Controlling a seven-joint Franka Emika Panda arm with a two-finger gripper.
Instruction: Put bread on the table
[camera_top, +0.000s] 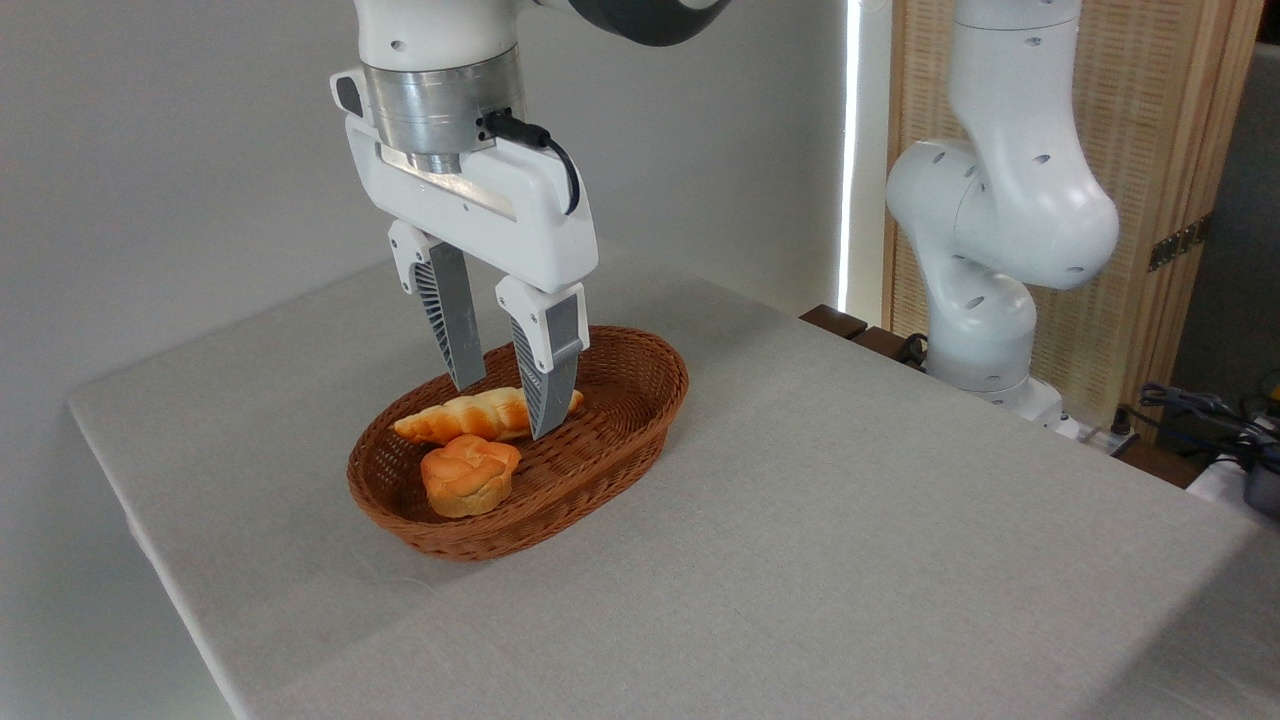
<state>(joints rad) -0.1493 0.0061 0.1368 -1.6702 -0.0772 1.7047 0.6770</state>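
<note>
Camera view, center-left: gripper (505, 408) spread above the bread (470, 415), still in the basket (640, 395); lift and table (850, 520) placement remain.

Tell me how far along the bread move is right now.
Done: the gripper is above the basket, fingers open over the long bread. In hand: hovering open over it; no grip visible yet. Left: lifting it out and setting it on the table. The round bun stays.
</note>
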